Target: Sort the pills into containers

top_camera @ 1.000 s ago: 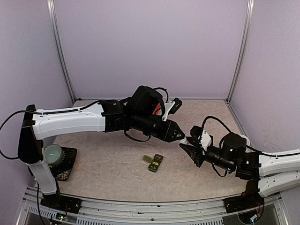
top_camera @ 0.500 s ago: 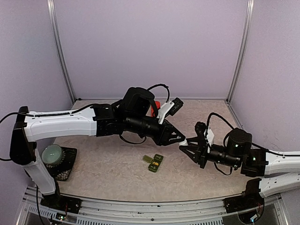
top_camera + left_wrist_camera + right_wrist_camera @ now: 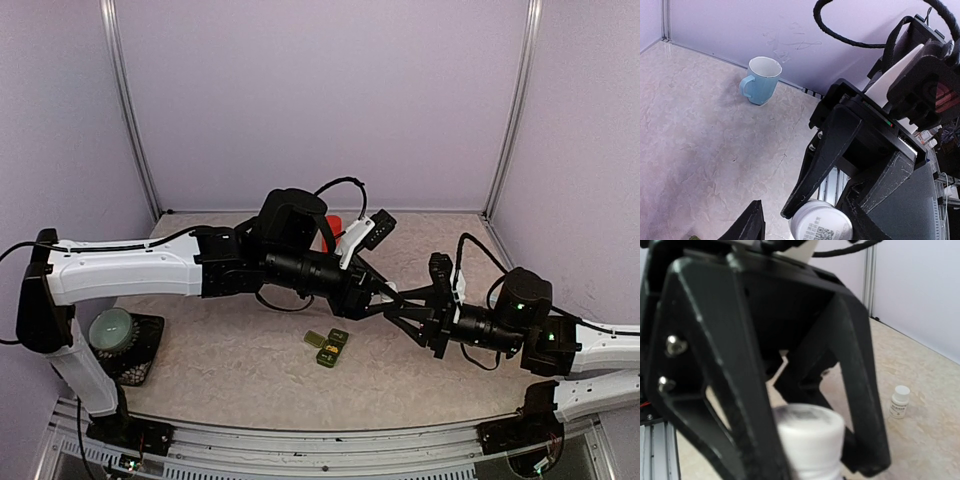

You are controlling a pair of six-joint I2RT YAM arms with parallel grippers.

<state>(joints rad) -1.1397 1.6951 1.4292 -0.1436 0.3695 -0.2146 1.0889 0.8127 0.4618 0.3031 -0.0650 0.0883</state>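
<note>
One hold carries the white pill bottle (image 3: 821, 223): your right pincer (image 3: 399, 308) clamps it, while the left pincer (image 3: 380, 296) stands apart. If that tip grip slips, the bottle falls to the desk (image 3: 250, 340) beneath both.

The left hand (image 3: 385, 298) has opened — jaws now wide of the white bottle (image 3: 821, 223) — (both arms shifted slightly).
</note>
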